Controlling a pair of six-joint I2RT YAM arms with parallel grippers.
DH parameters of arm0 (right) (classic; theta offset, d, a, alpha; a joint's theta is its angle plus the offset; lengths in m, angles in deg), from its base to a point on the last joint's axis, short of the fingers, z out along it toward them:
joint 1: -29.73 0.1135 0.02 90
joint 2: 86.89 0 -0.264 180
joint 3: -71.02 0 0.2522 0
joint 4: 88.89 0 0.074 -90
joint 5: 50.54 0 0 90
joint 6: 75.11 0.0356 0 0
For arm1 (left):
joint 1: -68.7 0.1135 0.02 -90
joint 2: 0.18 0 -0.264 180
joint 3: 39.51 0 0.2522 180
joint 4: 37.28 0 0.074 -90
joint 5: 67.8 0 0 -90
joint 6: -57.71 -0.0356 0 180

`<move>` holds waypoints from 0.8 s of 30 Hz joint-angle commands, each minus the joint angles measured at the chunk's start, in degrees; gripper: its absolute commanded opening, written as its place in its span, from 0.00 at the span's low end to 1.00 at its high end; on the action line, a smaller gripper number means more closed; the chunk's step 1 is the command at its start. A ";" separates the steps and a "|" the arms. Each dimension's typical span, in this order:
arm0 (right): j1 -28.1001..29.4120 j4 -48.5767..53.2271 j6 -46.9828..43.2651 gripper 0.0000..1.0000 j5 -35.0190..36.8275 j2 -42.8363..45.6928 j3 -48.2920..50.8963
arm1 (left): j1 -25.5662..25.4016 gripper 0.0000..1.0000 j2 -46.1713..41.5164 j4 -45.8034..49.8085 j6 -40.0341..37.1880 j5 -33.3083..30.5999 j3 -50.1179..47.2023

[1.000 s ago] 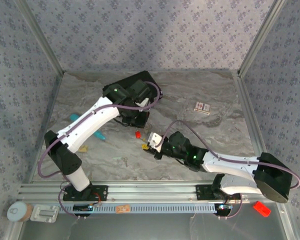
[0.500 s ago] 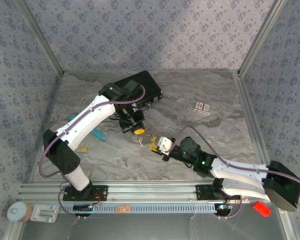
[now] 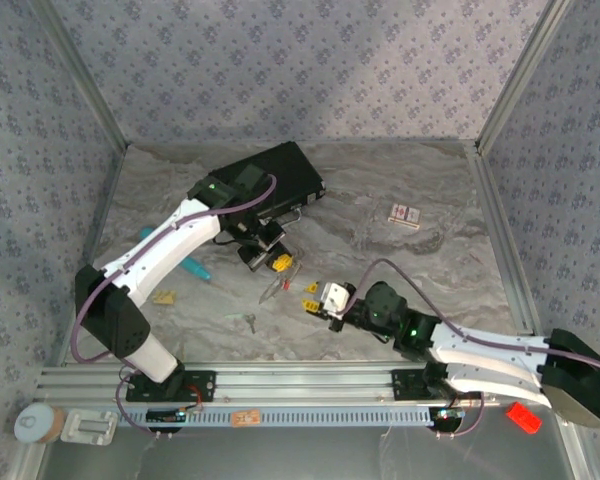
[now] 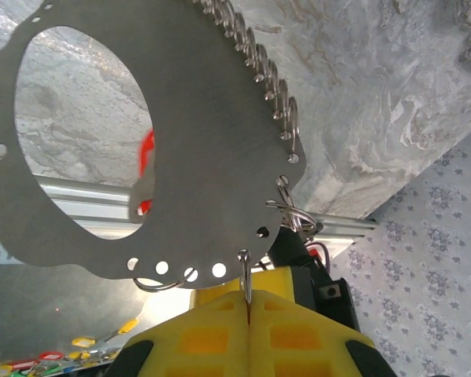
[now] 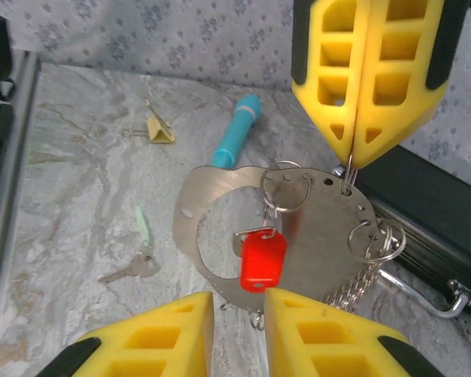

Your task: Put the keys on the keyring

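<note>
The right arm has slid back toward the table's [image 3: 400, 170] near right corner. The right gripper [image 3: 320, 297] has come away from the keyring [image 3: 271, 288], and its yellow fingers have spread a little wider. The left arm has folded in toward the left edge, uncovering more of the black case [image 3: 285, 175] at the far side.

The left arm reaches from the near left corner up over the case, then bends down to the middle of the table. The left gripper [image 5: 352, 157] is pinched tight on the rim of the keyring [image 5: 314, 236], holding it up off the table. A red-tagged key [image 5: 263, 261] hangs from a small loop on the keyring.

The right arm lies low along the near edge, pointing left. In its wrist view the right gripper [image 5: 239, 302] stands parted just short of the keyring, with nothing between its fingers.

A pale-green-tagged key [image 5: 137, 255] lies on the table toward the near edge. A yellow binder clip and a teal stick [image 5: 237, 129] lie nearer the left edge.
</note>
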 commanded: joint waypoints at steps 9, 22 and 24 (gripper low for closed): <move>-0.84 -13.20 0.77 0.28 6.47 -8.23 -4.52 | 0.19 0.00 -3.92 -2.46 9.41 3.67 -2.02; -2.19 -15.66 1.06 0.26 5.63 -10.47 -5.49 | 0.20 0.00 -4.51 -4.57 11.13 4.55 -3.11; -2.24 -15.94 1.06 0.26 5.38 -11.45 -5.92 | 0.18 0.00 -4.49 -4.31 11.20 4.60 -3.09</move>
